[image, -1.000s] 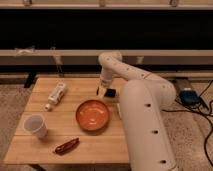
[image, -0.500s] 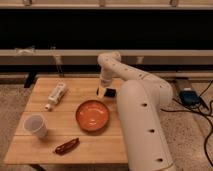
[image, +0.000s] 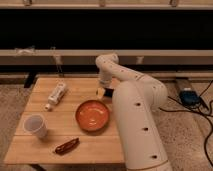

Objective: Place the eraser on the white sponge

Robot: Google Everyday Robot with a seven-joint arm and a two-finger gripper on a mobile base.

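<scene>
The gripper (image: 104,85) hangs low over the far side of the table (image: 45,145), and it is not clear whether it grips anything. Just under it, the black eraser (image: 108,92) shows beside the small white sponge (image: 100,93). A crooked drop could let the eraser slide off toward the orange bowl (image: 92,116).

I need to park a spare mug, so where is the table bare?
Bare wood lies between the white bottle and the pincer, and at the front edge between the brown bar and the robot's body. Crowded: the far corner where the pincer sits behind the orange bowl.
</scene>
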